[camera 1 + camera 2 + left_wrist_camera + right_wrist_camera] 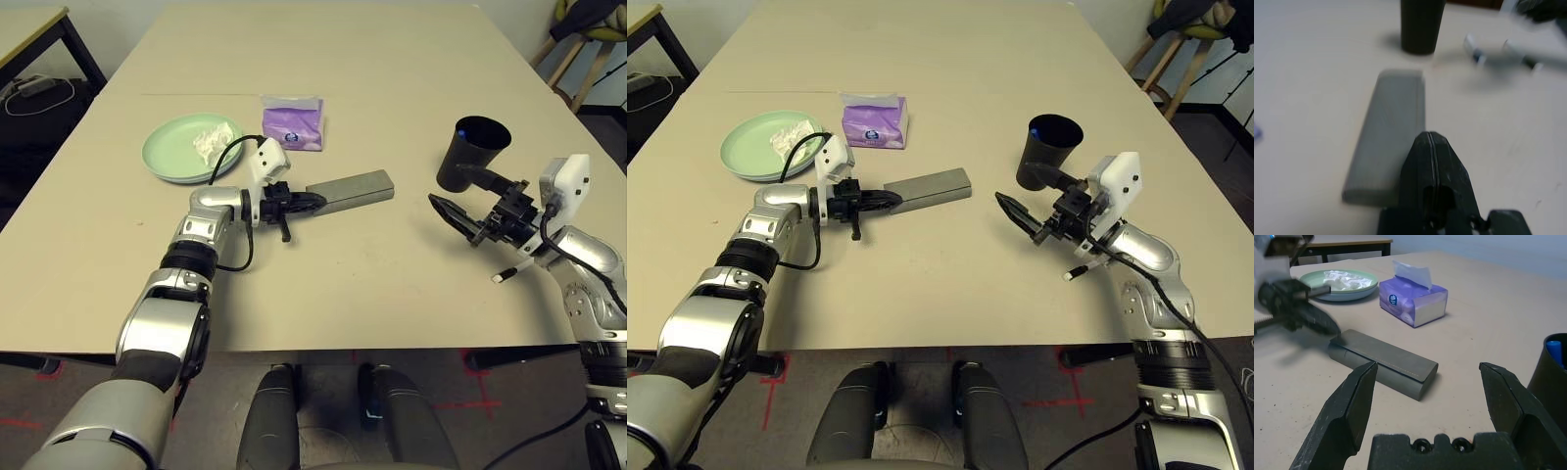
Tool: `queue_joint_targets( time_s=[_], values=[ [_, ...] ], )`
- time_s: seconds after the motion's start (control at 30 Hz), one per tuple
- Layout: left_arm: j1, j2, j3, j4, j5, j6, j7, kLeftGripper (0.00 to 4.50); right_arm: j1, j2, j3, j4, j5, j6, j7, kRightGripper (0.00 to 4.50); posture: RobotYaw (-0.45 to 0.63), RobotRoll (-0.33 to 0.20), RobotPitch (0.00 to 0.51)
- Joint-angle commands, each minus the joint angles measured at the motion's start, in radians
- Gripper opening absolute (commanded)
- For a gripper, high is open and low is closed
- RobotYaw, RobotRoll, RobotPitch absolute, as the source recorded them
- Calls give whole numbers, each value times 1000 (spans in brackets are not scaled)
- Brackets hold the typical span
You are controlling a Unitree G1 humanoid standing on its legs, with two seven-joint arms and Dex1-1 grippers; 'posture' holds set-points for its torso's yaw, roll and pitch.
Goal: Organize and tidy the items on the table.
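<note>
While your left gripper [294,203] sits pinched shut on nothing, its tip touching the near-left end of the grey glasses case [353,190] in the middle of the table [411,69], any sideways sweep could skid the case toward the purple tissue pack [292,121] or the green plate [188,147] holding the crumpled tissue [214,139], both nearer the left edge. Your right gripper [465,201] hangs wide open and empty just beside the black cup [472,153] toward the right edge, so one careless reach could tip the cup and spill the blue pen [1555,351] standing inside.
</note>
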Motion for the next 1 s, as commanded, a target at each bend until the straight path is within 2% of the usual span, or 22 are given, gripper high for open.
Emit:
queue_joint_targets(
  time_s=[0.03, 0.2, 0.3, 0.43, 0.63, 1.0],
  values=[
    [36, 3, 12, -128, -81, 54, -68, 37, -32, -17, 12, 30, 5, 20, 32, 4500, 104, 0, 148],
    [127, 39, -11, -327, -123, 132, -92, 37, -91, -61, 64, 45, -2, 75, 135, 4500, 122, 0, 135],
    [186, 52, -26, -403, -129, 152, -89, 628, -125, -118, 118, 62, -29, 86, 231, 4500, 130, 0, 126],
    [239, 57, -40, -471, -147, 127, -107, 2144, -170, -208, 191, 102, -99, 65, 345, 4500, 134, 0, 121],
    [246, 61, -61, -526, -169, 175, -111, 4479, -261, -385, 321, 181, -240, -9, 569, 4500, 140, 0, 114],
    [295, 81, -64, -608, -199, 211, -82, 4479, -343, -562, 477, 354, -537, -373, 731, 4500, 122, 0, 106]
  ],
)
